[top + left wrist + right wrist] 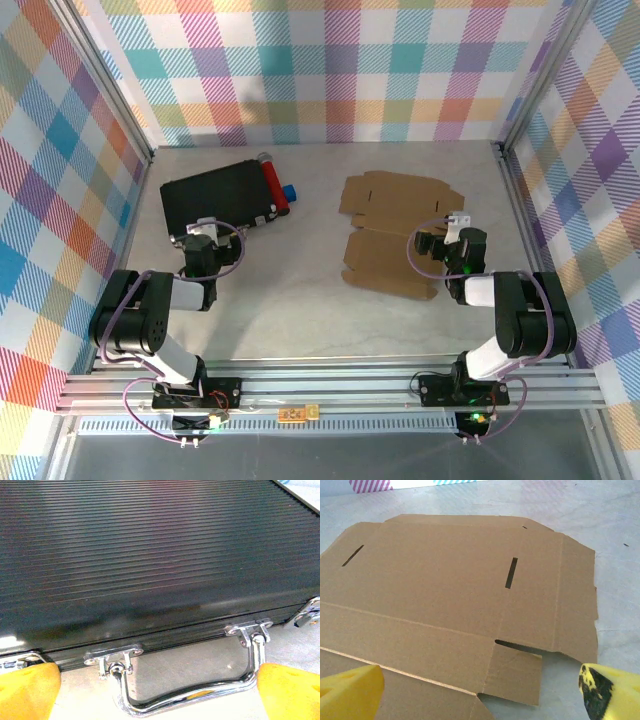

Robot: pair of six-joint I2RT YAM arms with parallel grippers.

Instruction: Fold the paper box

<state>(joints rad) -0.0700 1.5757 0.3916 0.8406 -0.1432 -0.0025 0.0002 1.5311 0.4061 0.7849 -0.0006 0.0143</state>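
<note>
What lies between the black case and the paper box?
Top view: a red roll with a blue end by the black case, then bare table up to the paper box.

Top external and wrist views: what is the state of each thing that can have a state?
paper box: unfolded, lying flat.
black case: closed, lying flat.
case handle: folded down.
left gripper: open, empty.
right gripper: open, empty.

Left hand (157, 690), right hand (480, 692) — both spread wide.
</note>
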